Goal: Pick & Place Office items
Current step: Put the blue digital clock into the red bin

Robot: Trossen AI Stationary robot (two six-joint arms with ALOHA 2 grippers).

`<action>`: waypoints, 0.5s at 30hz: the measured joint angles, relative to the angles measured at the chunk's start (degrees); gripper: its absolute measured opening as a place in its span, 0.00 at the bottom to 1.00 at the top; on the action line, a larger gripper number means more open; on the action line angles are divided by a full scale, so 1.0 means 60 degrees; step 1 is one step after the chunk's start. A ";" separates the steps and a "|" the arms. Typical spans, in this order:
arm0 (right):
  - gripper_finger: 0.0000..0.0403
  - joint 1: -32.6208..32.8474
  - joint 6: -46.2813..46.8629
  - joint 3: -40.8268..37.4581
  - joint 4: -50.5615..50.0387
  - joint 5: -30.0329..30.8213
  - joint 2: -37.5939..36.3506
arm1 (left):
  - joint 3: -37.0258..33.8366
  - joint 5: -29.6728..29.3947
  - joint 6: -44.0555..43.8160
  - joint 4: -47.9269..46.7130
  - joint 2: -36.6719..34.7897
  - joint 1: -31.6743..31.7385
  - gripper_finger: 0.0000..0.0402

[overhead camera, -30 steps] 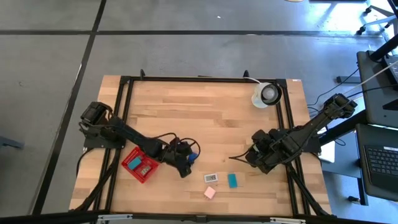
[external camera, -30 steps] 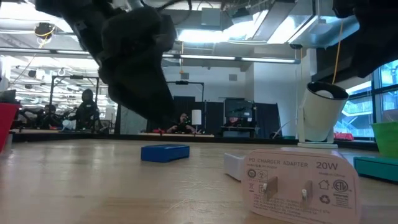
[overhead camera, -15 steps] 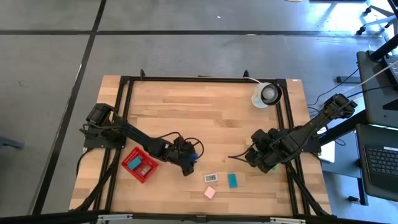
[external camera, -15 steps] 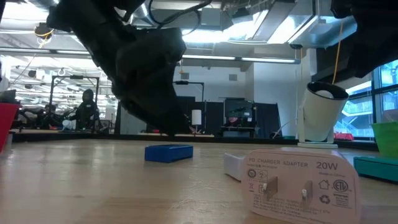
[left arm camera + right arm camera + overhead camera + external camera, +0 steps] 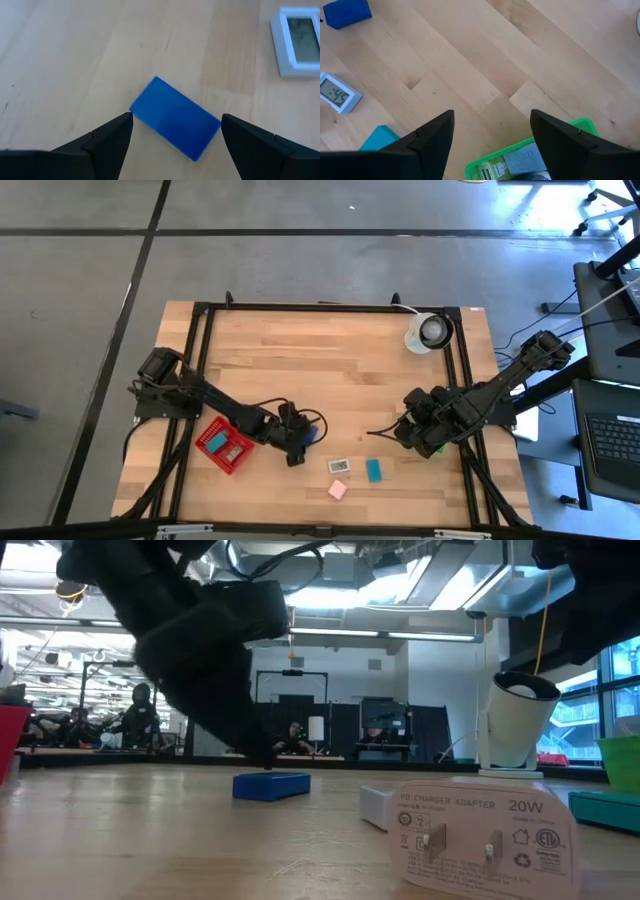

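A robotics lab or workshop: a wooden table point(image 5: 330, 370) in a black frame stands on a grey concrete floor point(image 5: 300, 240), with workbenches, seated people point(image 5: 138, 715) and strip ceiling lights point(image 5: 380, 635) behind.

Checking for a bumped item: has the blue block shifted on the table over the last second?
Yes. In the low view the flat blue rectangular block slid slightly right, toward the pink charger adapter.

You can read words on the pink plug block point(image 5: 486, 838) near the front edge of the table point(image 5: 150, 840). It says "PD CHARGER ADAPTER" and "20W". The small marks under that are too tiny to read. The little white clock point(image 5: 339, 93) shows ":45".
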 joint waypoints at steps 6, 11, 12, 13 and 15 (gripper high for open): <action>0.65 0.0000 0.0003 -0.0001 0.0004 0.0000 0.0000 | 0.0000 0.0293 -0.0300 -0.0011 0.0466 -0.0102 0.75; 0.65 0.0001 0.0010 0.0001 0.0040 0.0000 0.0000 | 0.0037 0.0044 -0.0825 0.0133 0.0724 -0.0066 0.76; 0.65 0.0001 0.0010 -0.0001 0.0048 0.0000 0.0000 | 0.0037 -0.0112 -0.0885 0.0150 0.0731 -0.0077 0.76; 0.65 0.0002 0.0011 -0.0001 0.0069 0.0000 0.0000 | 0.0034 -0.0253 -0.0990 0.0173 0.0741 -0.0104 0.76; 0.65 0.0004 0.0018 -0.0001 0.0076 0.0000 0.0000 | 0.0029 -0.0582 -0.1144 0.0213 0.0768 -0.0085 0.76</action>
